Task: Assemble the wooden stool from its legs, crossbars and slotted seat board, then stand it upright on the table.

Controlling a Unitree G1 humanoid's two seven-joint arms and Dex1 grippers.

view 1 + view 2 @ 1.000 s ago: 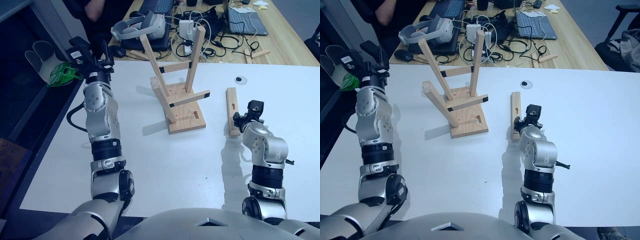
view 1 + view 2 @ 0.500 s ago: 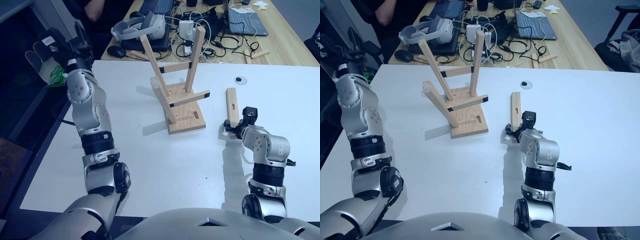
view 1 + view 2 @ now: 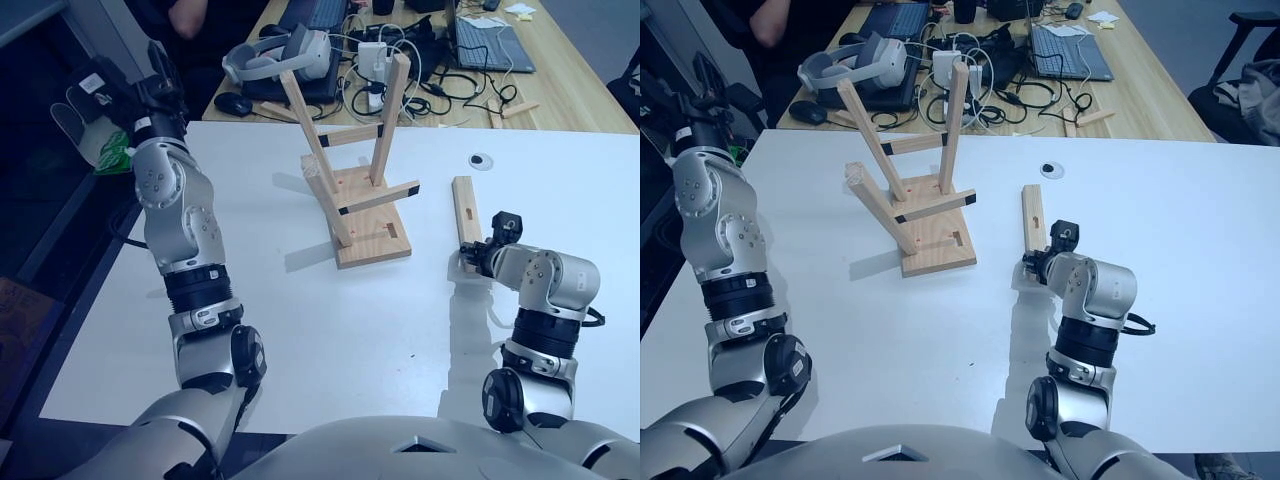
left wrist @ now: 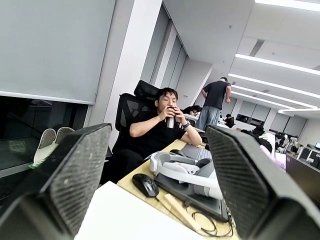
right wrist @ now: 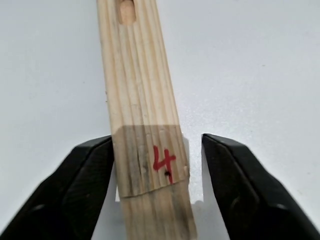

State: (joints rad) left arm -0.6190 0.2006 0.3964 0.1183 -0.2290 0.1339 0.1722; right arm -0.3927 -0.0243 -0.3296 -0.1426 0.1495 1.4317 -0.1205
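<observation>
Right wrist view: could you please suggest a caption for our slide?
Open right gripper straddling the numbered end of a loose wooden leg lying flat on the white table.

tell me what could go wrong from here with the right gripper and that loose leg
1. The open right gripper straddles only the end of the loose leg, one finger against the wood, the other apart; closing may skew it, and lifting from the end may let it droop.
2. The half-built stool stands unheld, the left gripper raised far off by the table's left edge; pushing a leg in could slide or tip it.
</observation>
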